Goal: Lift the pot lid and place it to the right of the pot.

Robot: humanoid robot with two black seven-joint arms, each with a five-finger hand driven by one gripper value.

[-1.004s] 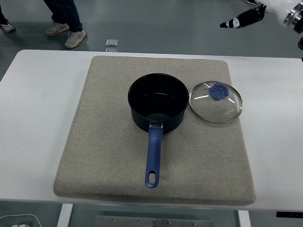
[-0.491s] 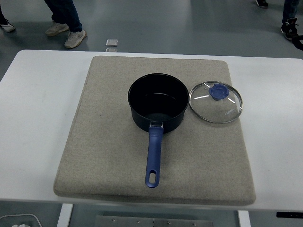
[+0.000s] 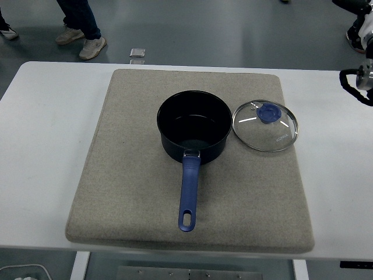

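A dark blue pot (image 3: 194,133) with a long blue handle (image 3: 188,195) stands uncovered in the middle of the grey mat (image 3: 128,175). Its glass lid (image 3: 265,126), with a blue knob (image 3: 268,113), lies flat on the mat just right of the pot, close to the pot's rim. Black, white and silver parts of my right hand (image 3: 356,84) and wrist show at the picture's right edge, above the white table and well right of the lid. It holds nothing that I can see. My left arm is out of view.
The mat covers the middle of the white table (image 3: 41,134). A person's feet (image 3: 81,42) stand on the floor beyond the far edge at top left, and a small object (image 3: 137,56) lies on the floor there. Dark shoes (image 3: 356,29) show at top right.
My right arm, high at the top right a second ago, left the picture and now shows lower at the right edge. The pot and lid have not moved.
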